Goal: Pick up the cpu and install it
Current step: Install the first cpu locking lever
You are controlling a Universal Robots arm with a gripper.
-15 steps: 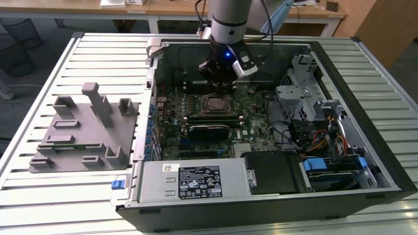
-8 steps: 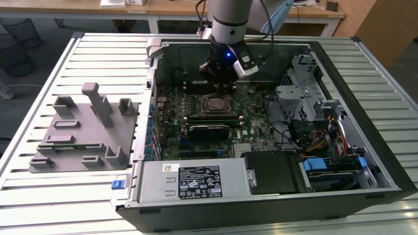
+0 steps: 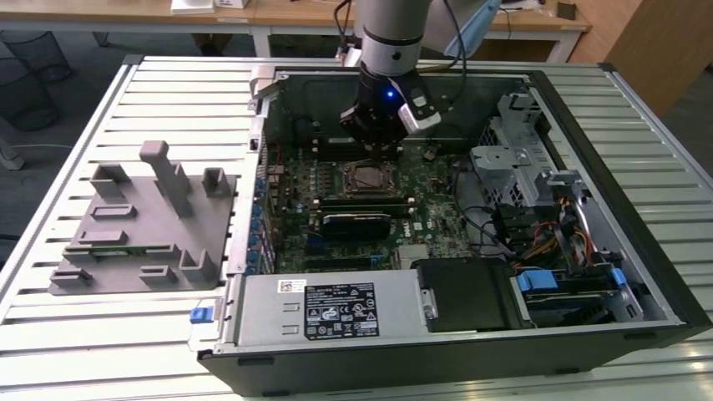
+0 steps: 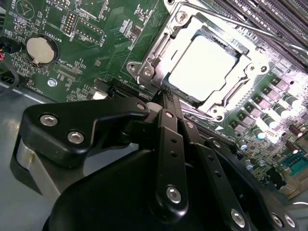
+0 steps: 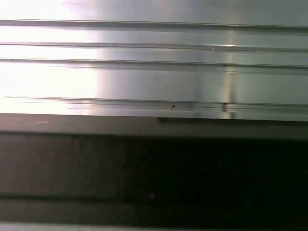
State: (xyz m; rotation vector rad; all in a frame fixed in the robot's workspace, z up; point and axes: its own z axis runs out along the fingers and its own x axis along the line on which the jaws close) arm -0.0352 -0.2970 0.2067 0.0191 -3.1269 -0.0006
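The cpu (image 4: 204, 67), a flat square chip with a bright silvery-white top, lies seated inside the metal socket frame (image 4: 144, 72) on the green motherboard. In the exterior view my gripper (image 3: 382, 150) hangs inside the open computer case, just behind the socket (image 3: 368, 177). In the second wrist view the black fingers (image 4: 167, 110) run together to a point at my gripper (image 4: 165, 94), right at the socket frame's edge beside the cpu. The gripper is shut, with nothing visible held between the fingers.
A grey plastic fixture tray (image 3: 134, 225) stands on the ribbed metal table (image 5: 154, 72) at the exterior view's left. Inside the case are memory slots (image 3: 356, 203), a power supply (image 3: 323, 309), a drive cage (image 3: 523, 159) and loose cables (image 3: 535, 230). A coin battery (image 4: 38, 49) sits on the board.
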